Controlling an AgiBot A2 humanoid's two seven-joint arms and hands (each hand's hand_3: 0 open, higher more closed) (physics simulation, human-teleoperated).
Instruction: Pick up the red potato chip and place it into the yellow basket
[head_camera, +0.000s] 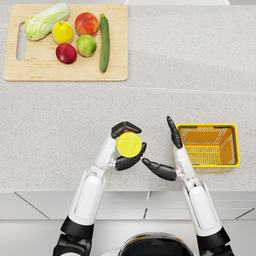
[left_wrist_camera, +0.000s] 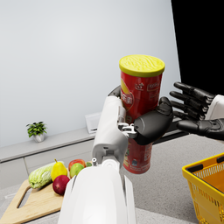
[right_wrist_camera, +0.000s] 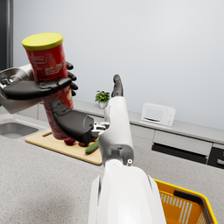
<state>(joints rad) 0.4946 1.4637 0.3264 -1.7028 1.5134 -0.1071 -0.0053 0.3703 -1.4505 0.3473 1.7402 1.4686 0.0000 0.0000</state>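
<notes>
Seen from the head view, the left hand (head_camera: 125, 145) holds the red potato chip can (head_camera: 129, 144) upright above the tabletop (head_camera: 60, 130), so that mostly its yellow lid shows. The dark fingers wrap around the can from both sides. The right hand (head_camera: 167, 150) is just beside the can on the side of the yellow basket (head_camera: 235, 145); its fingers are spread apart and it holds nothing. The basket stands on the tabletop close to the right hand. Far from the hands, at the back left, a wooden cutting board (head_camera: 30, 72) carries a cabbage (head_camera: 46, 20), a pear (head_camera: 62, 32), a peach (head_camera: 86, 23), a green apple (head_camera: 86, 45), a red apple (head_camera: 66, 53) and a cucumber (head_camera: 104, 42).

From the left wrist view, the can (left_wrist_camera: 142, 96) stands upright in the left hand (left_wrist_camera: 146, 124), with the thumb pressed across its red side and the lid free above the hand. The right hand (left_wrist_camera: 194, 113) is near the can, apart from it, with fingers stretched out. A corner of the basket (left_wrist_camera: 205, 188) shows lower down.

From the right wrist view, the left hand (right_wrist_camera: 39, 87) clamps the middle of the can (right_wrist_camera: 48, 65). The right hand (right_wrist_camera: 83, 118) is open, its thumb low near the can's lower part; whether it touches cannot be told. The basket (right_wrist_camera: 188, 205) lies beneath the right forearm.
</notes>
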